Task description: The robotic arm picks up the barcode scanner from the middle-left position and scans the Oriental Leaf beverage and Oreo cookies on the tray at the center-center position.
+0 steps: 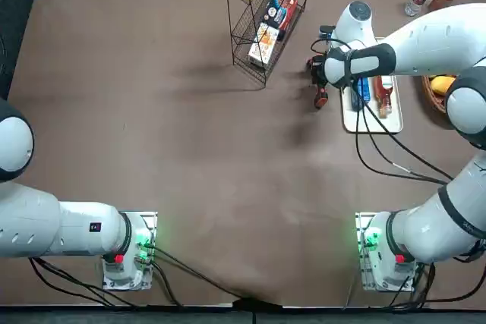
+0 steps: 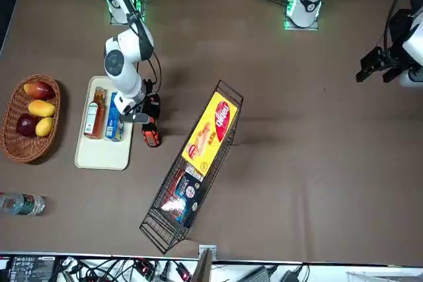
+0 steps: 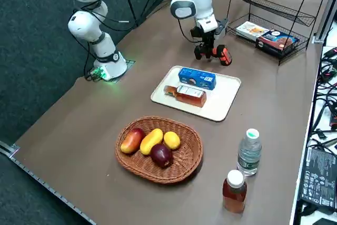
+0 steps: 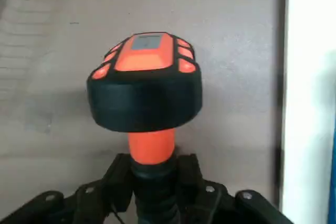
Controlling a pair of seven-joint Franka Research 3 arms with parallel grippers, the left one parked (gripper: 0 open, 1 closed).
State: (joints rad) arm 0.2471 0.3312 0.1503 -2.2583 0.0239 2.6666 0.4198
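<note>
My right gripper (image 1: 320, 75) (image 3: 210, 43) is shut on the barcode scanner (image 1: 321, 96) (image 3: 223, 55), low over the brown table beside the white tray (image 1: 372, 124) (image 3: 224, 101). In the wrist view the gripper (image 4: 152, 184) clamps the scanner's (image 4: 144, 87) black handle, and its black-and-orange head points away from the camera. On the tray lie the blue Oreo cookies (image 3: 196, 77) (image 2: 114, 120) and the amber Oriental Leaf beverage (image 3: 185, 94) (image 2: 94, 113), side by side. The scanner (image 2: 151, 133) sits just off the tray's (image 2: 102, 153) long edge, on the Oreo side.
A black wire rack (image 1: 266, 28) (image 2: 198, 163) holding snack boxes stands left of the scanner. A wicker fruit basket (image 3: 158, 148) (image 2: 26, 120) lies beyond the tray. A clear water bottle (image 3: 249, 152) and a small reddish bottle (image 3: 235, 191) stand near the table's far edge.
</note>
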